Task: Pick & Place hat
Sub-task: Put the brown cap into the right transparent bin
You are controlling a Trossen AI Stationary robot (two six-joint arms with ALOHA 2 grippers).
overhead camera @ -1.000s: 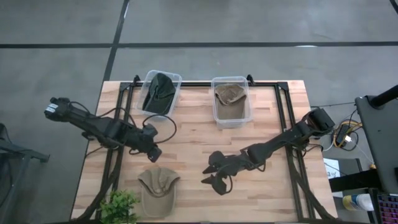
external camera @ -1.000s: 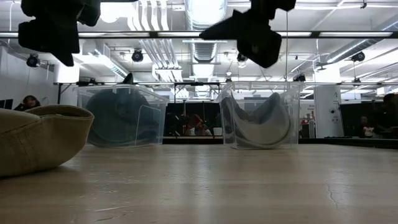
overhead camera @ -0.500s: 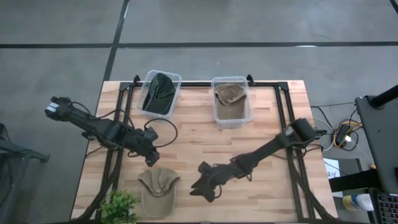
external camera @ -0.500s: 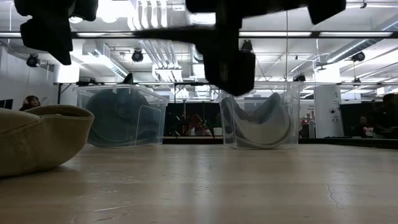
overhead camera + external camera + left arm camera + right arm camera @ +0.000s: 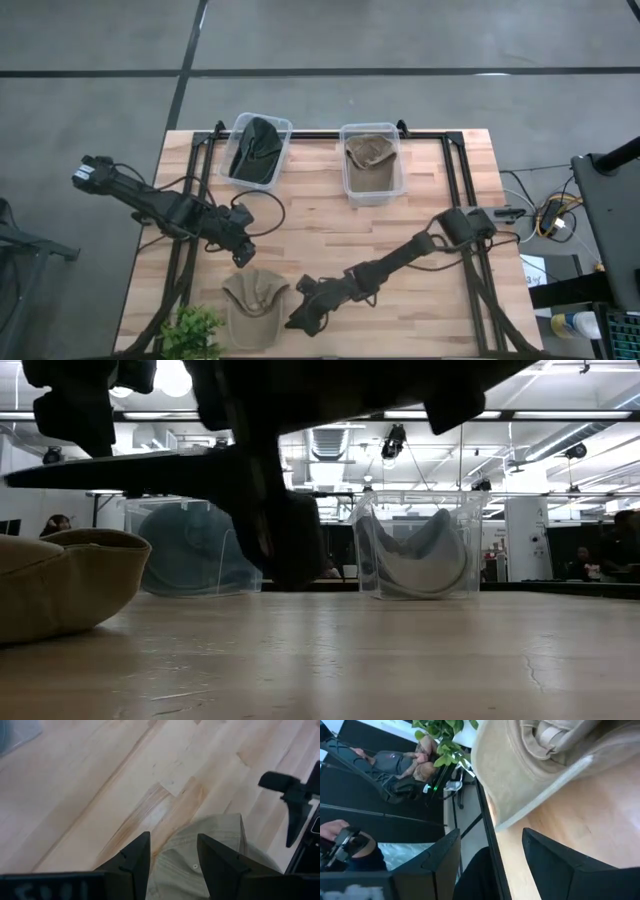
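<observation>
Tan hat (image 5: 253, 308) lies flat on the bench (image 5: 330, 230) near its front edge, left of centre, crown up, brim toward the front. No pincer touches it.

Right pincer (image 5: 303, 312) reaches across low over the bench from the right side and sits just beside the hat's right edge. Fingers spread; in the right wrist view the two dark fingers (image 5: 440, 862) stand apart with the hat's brim (image 5: 540, 775) ahead of them and bare wood between. In the low view this arm fills the upper middle as a dark mass, hanging just above the bench top.

Left pincer (image 5: 243, 262) hovers just behind the hat, close to its rear edge. Fingers spread, nothing between them; the left wrist view shows the hat's crown (image 5: 200, 865) beyond the two fingertips (image 5: 135, 857).

Two clear bins stand at the back of the bench: left bin (image 5: 284, 128) holds a dark green hat (image 5: 254, 148), right bin (image 5: 390, 190) holds a tan hat (image 5: 368, 152). A small plant (image 5: 190, 330) sits at the front left corner, near the loose hat.
</observation>
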